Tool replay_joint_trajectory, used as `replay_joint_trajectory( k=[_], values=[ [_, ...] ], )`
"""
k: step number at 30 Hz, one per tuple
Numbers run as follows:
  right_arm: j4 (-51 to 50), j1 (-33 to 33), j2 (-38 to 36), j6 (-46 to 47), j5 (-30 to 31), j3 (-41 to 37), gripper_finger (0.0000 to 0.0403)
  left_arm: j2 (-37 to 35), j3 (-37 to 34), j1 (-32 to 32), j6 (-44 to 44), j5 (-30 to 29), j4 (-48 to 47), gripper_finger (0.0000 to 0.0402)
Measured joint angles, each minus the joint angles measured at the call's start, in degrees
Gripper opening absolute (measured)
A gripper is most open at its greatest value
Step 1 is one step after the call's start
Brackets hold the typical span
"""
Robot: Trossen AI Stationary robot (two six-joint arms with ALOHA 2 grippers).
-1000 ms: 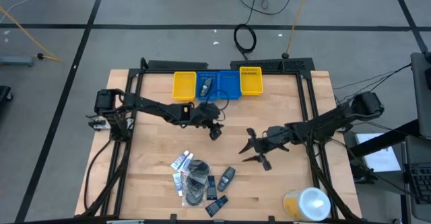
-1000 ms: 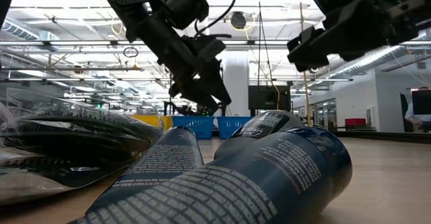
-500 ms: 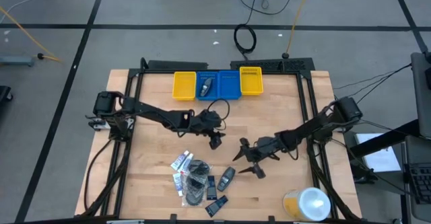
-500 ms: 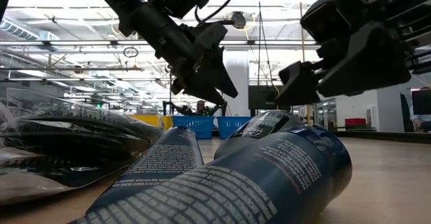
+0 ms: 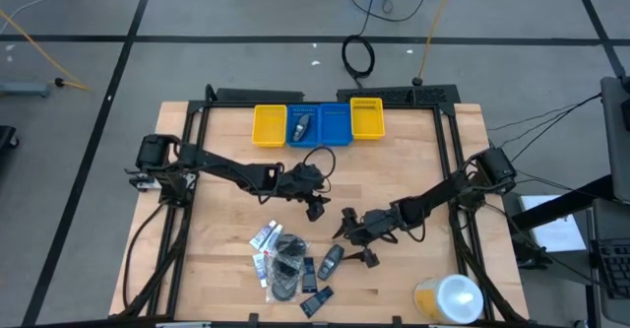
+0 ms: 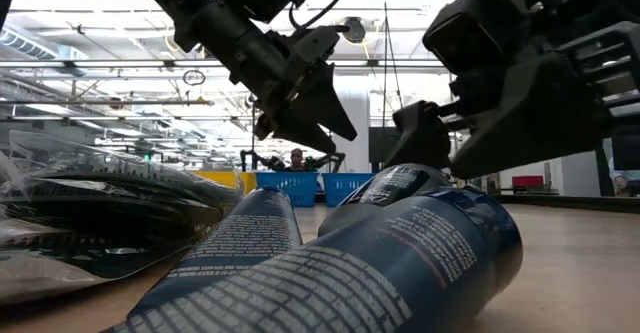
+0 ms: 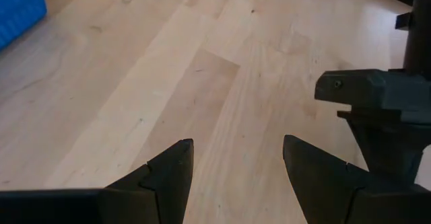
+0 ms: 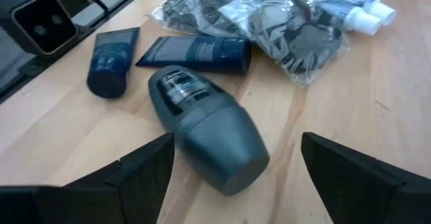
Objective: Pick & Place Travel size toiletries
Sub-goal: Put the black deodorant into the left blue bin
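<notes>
The travel size toiletries lie in a pile near the table's front edge: white-and-blue tubes, clear packets with round black pieces, dark blue tubes and a dark grey mini bottle. The bottle lies on its side on the wood. My right gripper is open just right of the pile. Its fingers stand on either side of the bottle's near end without touching it. My left gripper hangs open over bare wood behind the pile, with nothing between its fingers.
A blue bin with one dark item in it stands at the far edge between two yellow bins. A large yellow container with a white lid stands at the near right corner. Bare wood stretches across the table's middle and left.
My right gripper has come down and moved toward the table's left and near edge, up to the toiletry pile, and now stands by the grey bottle. My left gripper has shifted a little toward the near edge. The toiletries have stayed where they lay.
</notes>
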Motion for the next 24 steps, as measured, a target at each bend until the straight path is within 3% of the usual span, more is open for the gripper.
replay_joint_trajectory(
  k=[8,24],
  values=[
    [0.2,0.0,0.0,0.3,-4.8,0.0,0.0316,0.0,0.0,0.0,0.2,0.0,0.2,0.0230],
    [1.2,-0.1,1.0,-0.5,-6.5,0.0,0.0313,0.0,0.0,0.0,0.3,0.0,1.6,0.0230]
  ],
)
